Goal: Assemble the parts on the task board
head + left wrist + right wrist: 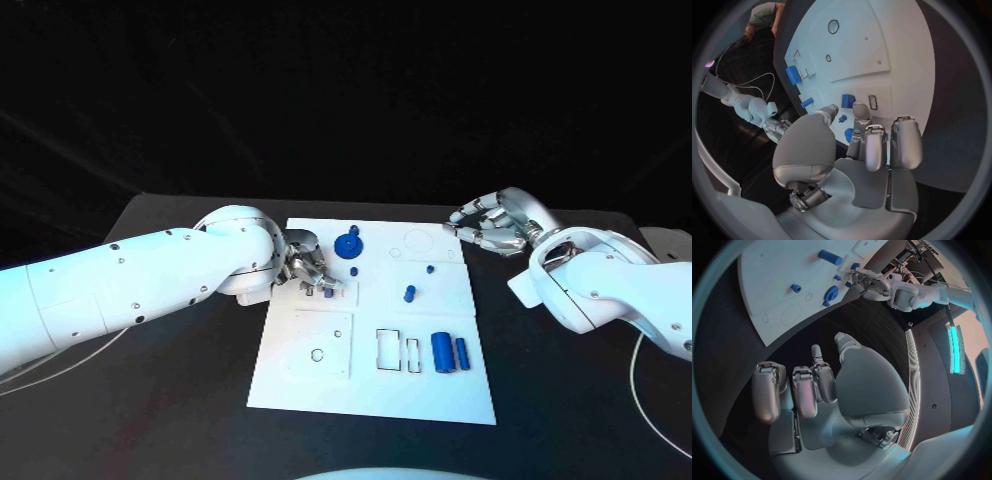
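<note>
My left hand (306, 268) hovers, fingers apart, over the board's (303, 385) left edge; my right hand (495, 224) waits loosely curled, holding nothing. The blue pegs (451, 354) (light, hard, probably slippery) want pinching midway.

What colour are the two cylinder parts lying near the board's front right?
Blue. The two cylinders lie side by side on the white task board, clearest in the head view.

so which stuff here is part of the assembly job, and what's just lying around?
Job:
- task board
- blue disc
- blue peg
- two blue cylinders
- left hand, over the board's left edge
- right hand, off the board

Lying about:
- white cable on the table
</note>
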